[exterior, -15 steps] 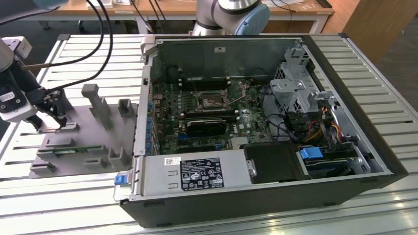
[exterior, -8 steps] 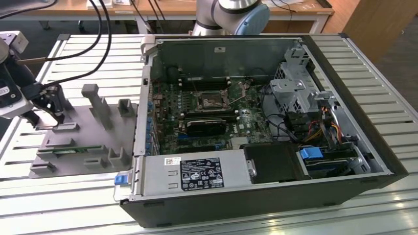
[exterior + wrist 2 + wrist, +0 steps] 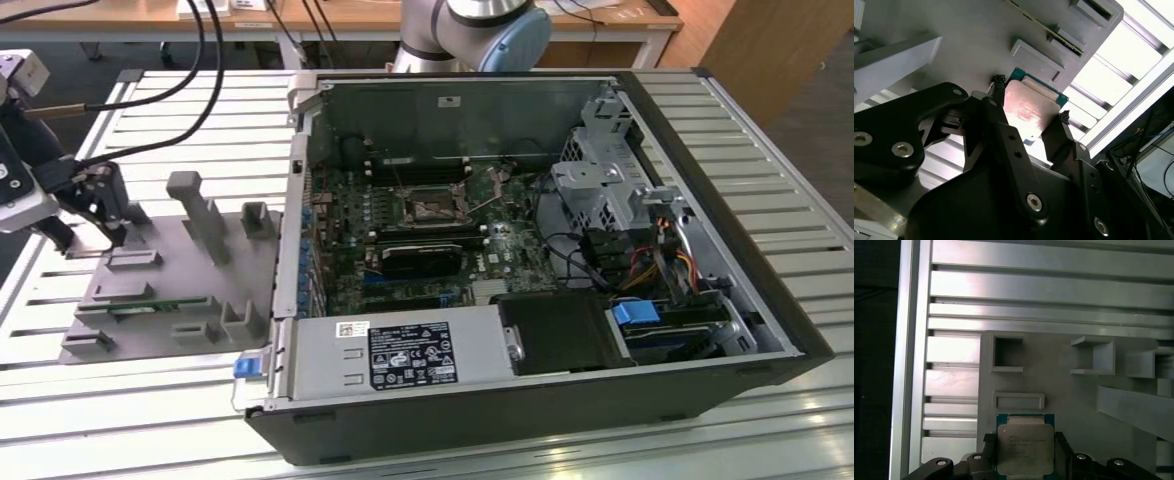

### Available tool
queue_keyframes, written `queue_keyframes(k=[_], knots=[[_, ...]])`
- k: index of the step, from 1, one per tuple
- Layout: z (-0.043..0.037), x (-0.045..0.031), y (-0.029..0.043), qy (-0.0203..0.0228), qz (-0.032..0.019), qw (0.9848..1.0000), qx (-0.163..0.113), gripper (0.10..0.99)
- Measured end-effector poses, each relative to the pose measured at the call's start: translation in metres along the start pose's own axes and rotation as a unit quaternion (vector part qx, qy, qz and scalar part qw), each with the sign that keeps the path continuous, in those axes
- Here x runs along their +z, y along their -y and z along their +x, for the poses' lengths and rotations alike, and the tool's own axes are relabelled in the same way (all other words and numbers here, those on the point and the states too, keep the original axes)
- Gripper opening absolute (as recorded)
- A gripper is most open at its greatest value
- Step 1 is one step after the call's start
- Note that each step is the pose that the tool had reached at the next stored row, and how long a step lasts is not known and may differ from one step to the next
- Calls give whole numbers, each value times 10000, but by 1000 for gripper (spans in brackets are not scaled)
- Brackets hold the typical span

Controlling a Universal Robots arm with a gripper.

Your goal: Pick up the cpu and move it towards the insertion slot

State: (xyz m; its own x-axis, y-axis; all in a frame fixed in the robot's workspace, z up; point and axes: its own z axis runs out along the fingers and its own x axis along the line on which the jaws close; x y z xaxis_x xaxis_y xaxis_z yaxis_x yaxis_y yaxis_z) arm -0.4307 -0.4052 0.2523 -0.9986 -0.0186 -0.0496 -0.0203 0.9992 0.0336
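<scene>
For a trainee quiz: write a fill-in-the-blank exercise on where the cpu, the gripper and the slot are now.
1. The cpu sits between the gripper's two ___.
2. The grey fixture plate beneath it lies to the exterior view's ___ of the computer case.
3. The insertion slot sits inside the case, on the ___.
Missing words: fingers; left; motherboard.

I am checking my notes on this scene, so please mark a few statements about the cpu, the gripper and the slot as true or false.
1. The cpu lies between the fingers of the gripper. True.
2. The cpu sits in the insertion slot. False: it is over the grey fixture plate, outside the computer case.
3. The insertion slot lies inside the open computer case. True.
4. The gripper is inside the computer case. False: it is over the grey fixture plate, at the exterior view's left.
</scene>
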Motion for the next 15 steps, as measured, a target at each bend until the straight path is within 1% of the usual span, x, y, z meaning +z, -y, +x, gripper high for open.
queue_keyframes(k=[15], knots=[[-11, -226, -8, 5, 0, 10000, 0, 541]])
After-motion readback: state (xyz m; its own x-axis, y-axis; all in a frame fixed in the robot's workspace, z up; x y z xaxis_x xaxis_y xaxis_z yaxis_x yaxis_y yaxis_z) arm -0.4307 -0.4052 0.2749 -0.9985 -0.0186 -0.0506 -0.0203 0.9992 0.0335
